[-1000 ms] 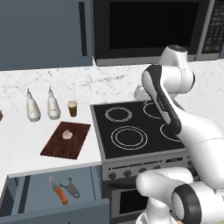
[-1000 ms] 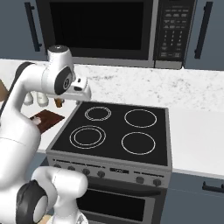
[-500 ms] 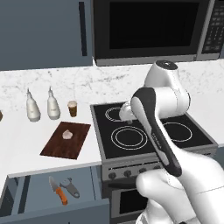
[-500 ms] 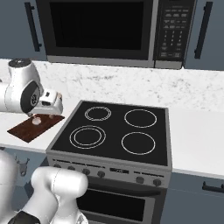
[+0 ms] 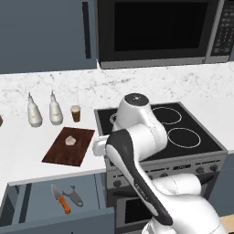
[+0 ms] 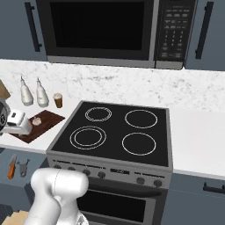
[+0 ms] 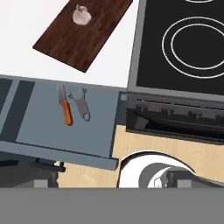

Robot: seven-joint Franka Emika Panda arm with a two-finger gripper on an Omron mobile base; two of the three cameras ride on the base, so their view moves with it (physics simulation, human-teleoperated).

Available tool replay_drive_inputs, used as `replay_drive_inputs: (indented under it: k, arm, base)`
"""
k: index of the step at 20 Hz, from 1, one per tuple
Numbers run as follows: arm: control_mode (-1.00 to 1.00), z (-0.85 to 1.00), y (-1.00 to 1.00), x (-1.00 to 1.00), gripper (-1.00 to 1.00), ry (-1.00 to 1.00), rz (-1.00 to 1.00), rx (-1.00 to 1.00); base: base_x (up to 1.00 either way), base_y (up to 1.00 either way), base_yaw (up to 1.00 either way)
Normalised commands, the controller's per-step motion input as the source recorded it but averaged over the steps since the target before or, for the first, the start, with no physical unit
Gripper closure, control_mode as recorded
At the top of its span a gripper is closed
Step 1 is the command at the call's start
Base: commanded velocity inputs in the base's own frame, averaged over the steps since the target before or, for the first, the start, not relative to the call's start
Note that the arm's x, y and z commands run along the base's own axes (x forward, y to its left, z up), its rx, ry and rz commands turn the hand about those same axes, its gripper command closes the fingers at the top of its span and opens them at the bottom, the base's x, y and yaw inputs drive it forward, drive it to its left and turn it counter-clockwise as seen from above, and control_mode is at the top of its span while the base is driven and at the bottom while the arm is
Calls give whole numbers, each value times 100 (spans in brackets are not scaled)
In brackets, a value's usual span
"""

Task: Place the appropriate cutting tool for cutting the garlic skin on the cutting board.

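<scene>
The paring knife [image 7: 64,107] lies in the open drawer [image 7: 39,118] just beside the peeler [image 7: 81,105], below the table's front edge. The garlic [image 7: 81,15] sits on the cutting board [image 7: 92,37]. The pincer [image 5: 99,145] hangs above, jaws apart.

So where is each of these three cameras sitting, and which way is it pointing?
Left base view: behind the arm's left, looking down at the cutting board, garlic and open drawer; the white arm fills the foreground.
Right base view: behind its right, facing the stove; the arm shows lower left.
Hand view: on the hand, looking down at the paring knife and peeler.
All three share board, garlic and knife.
</scene>
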Motion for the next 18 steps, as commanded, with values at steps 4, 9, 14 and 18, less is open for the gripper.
replay_drive_inputs:
  k: [4, 9, 14, 18]
  arm:
    - [-100, -39, 57, -18, -100, 13, 0, 0]
    - [-100, -54, 67, -27, -100, 11, 3, 0]
    - [-100, -66, 57, 0, -100, 0, 0, 0]
    - [-100, -69, 39, 1, -100, 3, -1, 0]
  base:
    - [0, 0, 0]
    - [0, 0, 0]
    - [0, 0, 0]
    - [0, 0, 0]
